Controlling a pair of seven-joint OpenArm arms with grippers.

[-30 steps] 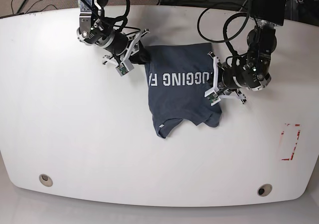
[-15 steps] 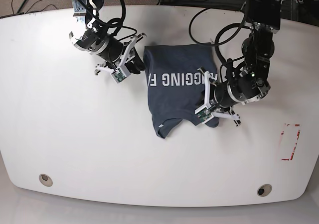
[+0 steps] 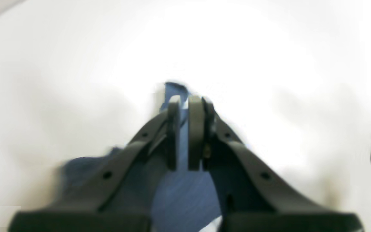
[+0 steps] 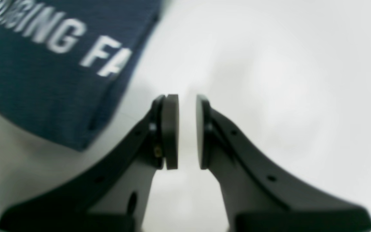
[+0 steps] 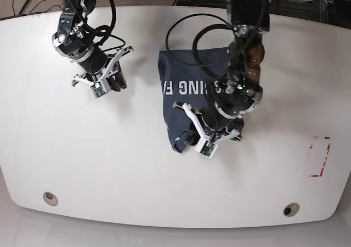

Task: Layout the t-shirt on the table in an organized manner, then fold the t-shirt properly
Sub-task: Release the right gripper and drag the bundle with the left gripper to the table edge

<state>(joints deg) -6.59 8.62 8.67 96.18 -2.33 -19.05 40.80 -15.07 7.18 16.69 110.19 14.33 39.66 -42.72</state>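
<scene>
The dark blue t-shirt with white lettering lies bunched in the middle of the white table. My left gripper is over the shirt's front edge, and the arm reaches across the cloth. In the left wrist view, this gripper is shut on nothing, above the blue t-shirt fabric. My right gripper hovers over bare table to the shirt's left, clear of it. In the right wrist view, the right gripper has a narrow gap between its pads with nothing in it. The t-shirt lies at upper left.
Two round grommet holes sit near the table's front edge. A red-outlined rectangle mark is at the right. Black cables loop over the shirt's far side from the arm bases.
My left arm swung from the shirt's right side across to its front edge with no cloth pinched. My right gripper drew back leftward, off the shirt's left edge.
</scene>
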